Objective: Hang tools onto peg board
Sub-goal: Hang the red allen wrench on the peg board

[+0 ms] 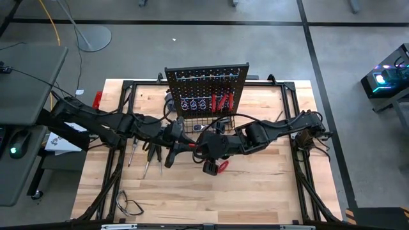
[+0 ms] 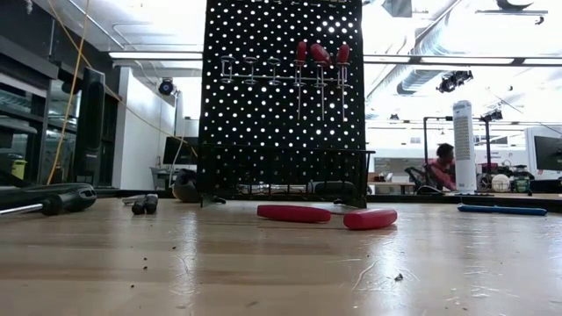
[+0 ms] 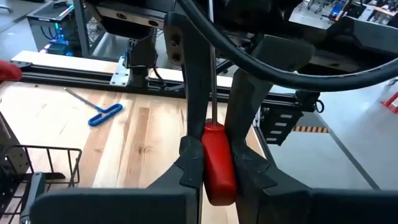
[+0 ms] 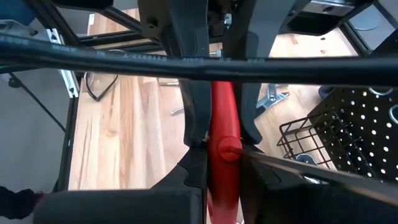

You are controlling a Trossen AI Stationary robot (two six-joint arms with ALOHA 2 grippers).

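Observation:
A red-handled screwdriver (image 3: 216, 163) hangs in the air in front of the peg board (image 1: 208, 89). My left gripper (image 3: 214, 149) comes from the table's left and my right gripper (image 4: 221, 163) from its right. They meet tip to tip (image 1: 192, 145), both shut on the screwdriver. Its steel shaft (image 3: 211, 68) runs away toward the right arm. Several red-handled screwdrivers (image 2: 320, 54) hang by their handles from the board's hooks. A red-handled tool (image 2: 294, 212) lies on the table below the grippers. The low view shows neither gripper. My left gripper pinches the red handle's rear part (image 3: 217, 177) between its two fingers, coming nearly level from the table's left. The fingers lie along the handle. The screwdriver is lifted clear of the table. My right gripper pinches the same handle at its shaft end (image 4: 227, 149) between its two fingers, slanting down from the table's right. The shaft (image 4: 323, 167) runs back past its fingers. The screwdriver is clear of the table.
Black-handled tools (image 1: 150, 156) lie on the table under the left arm. A blue-handled T-shaped tool (image 3: 102, 115) lies toward the right. A wire basket (image 1: 204, 121) stands at the board's base. A black cable loop (image 1: 128, 206) lies near the front left.

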